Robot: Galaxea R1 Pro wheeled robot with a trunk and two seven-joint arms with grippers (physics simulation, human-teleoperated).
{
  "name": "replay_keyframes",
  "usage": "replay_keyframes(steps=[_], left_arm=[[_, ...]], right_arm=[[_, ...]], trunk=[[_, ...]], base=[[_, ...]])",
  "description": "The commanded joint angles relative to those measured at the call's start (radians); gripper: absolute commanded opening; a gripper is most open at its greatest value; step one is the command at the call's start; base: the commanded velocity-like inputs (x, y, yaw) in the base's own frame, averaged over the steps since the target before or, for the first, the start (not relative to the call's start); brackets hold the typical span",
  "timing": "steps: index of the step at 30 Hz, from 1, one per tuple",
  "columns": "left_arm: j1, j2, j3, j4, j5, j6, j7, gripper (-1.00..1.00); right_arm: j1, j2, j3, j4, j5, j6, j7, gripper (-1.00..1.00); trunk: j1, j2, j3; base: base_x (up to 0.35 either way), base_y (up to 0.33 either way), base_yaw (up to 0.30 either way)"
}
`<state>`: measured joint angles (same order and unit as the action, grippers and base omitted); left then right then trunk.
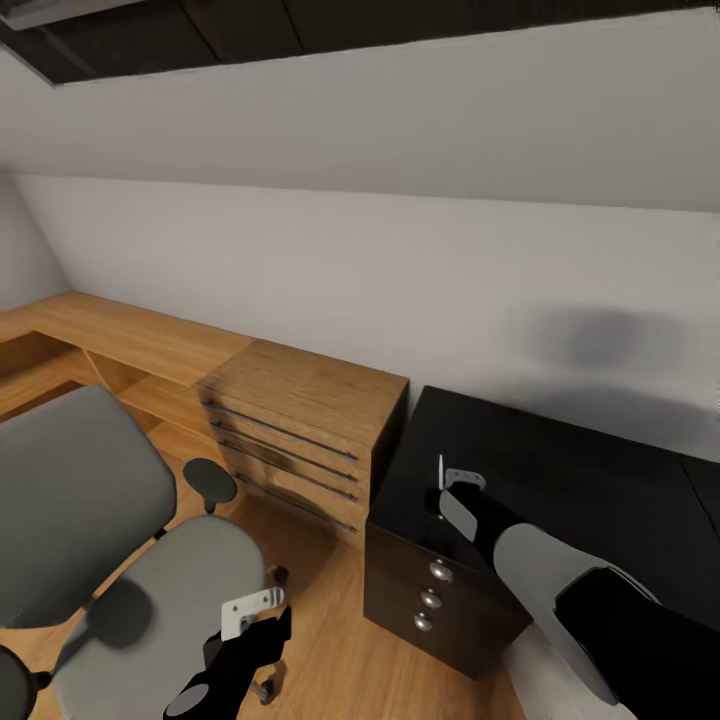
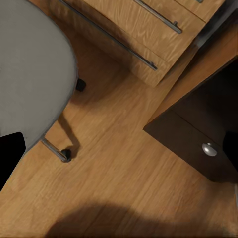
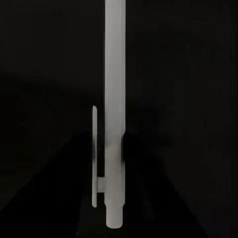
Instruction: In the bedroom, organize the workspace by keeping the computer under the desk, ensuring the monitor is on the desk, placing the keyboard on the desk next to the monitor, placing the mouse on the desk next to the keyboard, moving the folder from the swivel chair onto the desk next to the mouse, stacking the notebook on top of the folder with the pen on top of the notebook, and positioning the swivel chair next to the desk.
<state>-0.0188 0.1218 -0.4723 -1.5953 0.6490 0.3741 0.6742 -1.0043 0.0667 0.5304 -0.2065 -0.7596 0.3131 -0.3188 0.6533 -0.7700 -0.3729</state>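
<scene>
**Q:** Pen first: where is it?

**Me:** Pen (image 3: 114,119) is in my right gripper (image 1: 447,487), a pale stick with a clip along its side. In the right wrist view it runs straight out between my 2 fingers against black. My right jaws are pinched on it. In the head view it shows as a thin white upright sliver over the black top of the desk (image 1: 600,490), near the corner above the dark cabinet (image 1: 440,590) with 3 round knobs.

**Q:** And your left side?

**Me:** My left gripper (image 1: 252,610) hangs low over the wood floor (image 2: 124,173), just beside the front edge of the swivel chair (image 1: 150,590). I cannot tell whether those jaws are spread or pressed together. The left wrist view shows the grey seat, a chrome leg with a small black wheel, and the light-wood drawer unit (image 1: 300,430) with long bar handles.

**Q:** Anything on the chair?

**Me:** Its grey seat shows bare upholstery, black armrests at either side.
</scene>
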Motion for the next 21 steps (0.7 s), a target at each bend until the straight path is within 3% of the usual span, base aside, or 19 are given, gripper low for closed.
replay_keyframes(steps=[1, 6, 8, 10, 11, 13, 15, 20, 21], left_arm=[[-0.001, 0.001, -0.003, -0.002, 0.006, 0.003, 0.008, 1.0], [-0.001, 0.001, -0.003, -0.002, 0.006, 0.003, 0.008, 1.0], [-0.001, 0.001, -0.004, -0.002, 0.006, 0.003, 0.008, 1.0], [-0.001, 0.001, -0.005, -0.002, 0.004, 0.003, 0.008, 1.0], [-0.001, 0.001, -0.005, -0.002, 0.003, 0.003, 0.008, 1.0], [-0.001, 0.001, -0.005, -0.002, 0.004, 0.003, 0.008, 1.0], [-0.001, 0.001, -0.006, -0.002, 0.004, 0.003, 0.008, 1.0], [-0.001, 0.001, -0.006, -0.002, 0.004, 0.003, 0.008, 1.0], [-0.001, 0.001, -0.006, -0.002, 0.004, 0.003, 0.008, 1.0]], right_arm=[[-0.001, -0.005, 0.008, -0.012, -0.008, 0.003, -0.006, -1.0], [0.007, -0.03, 0.008, -0.077, -0.008, 0.003, -0.043, -1.0], [0.04, -0.066, 0.008, -0.19, -0.008, 0.003, -0.119, -1.0], [0.148, -0.144, 0.009, -0.48, -0.01, 0.007, -0.264, -1.0], [0.254, -0.196, 0.009, -0.719, -0.01, 0.02, -0.361, -1.0], [0.399, -0.244, 0.007, -0.995, -0.011, 0.038, -0.466, -1.0], [0.483, -0.265, 0.006, -1.143, -0.024, 0.046, -0.529, -1.0], [0.536, -0.274, 0.009, -1.271, -0.131, 0.056, -0.629, -1.0], [0.538, -0.274, 0.008, -1.278, -0.136, 0.056, -0.64, -1.0]], trunk=[[-0.004, 0.006, 0.002], [-0.023, 0.041, 0.018], [-0.031, 0.055, 0.024], [-0.039, 0.069, 0.03], [-0.042, 0.076, 0.033], [-0.05, 0.09, 0.04], [-0.058, 0.104, 0.046], [-0.077, 0.139, 0.061], [-0.081, 0.146, 0.065]], base=[[-0.055, 0.0, 0.0], [-0.024, 0.0, 0.0], [-0.006, 0.0, 0.0], [-0.002, 0.0, 0.0], [0.0, 0.0, 0.0], [0.0, 0.0, 0.0], [0.0, 0.0, 0.0], [0.0, 0.0, 0.0], [0.0, 0.0, 0.0]])
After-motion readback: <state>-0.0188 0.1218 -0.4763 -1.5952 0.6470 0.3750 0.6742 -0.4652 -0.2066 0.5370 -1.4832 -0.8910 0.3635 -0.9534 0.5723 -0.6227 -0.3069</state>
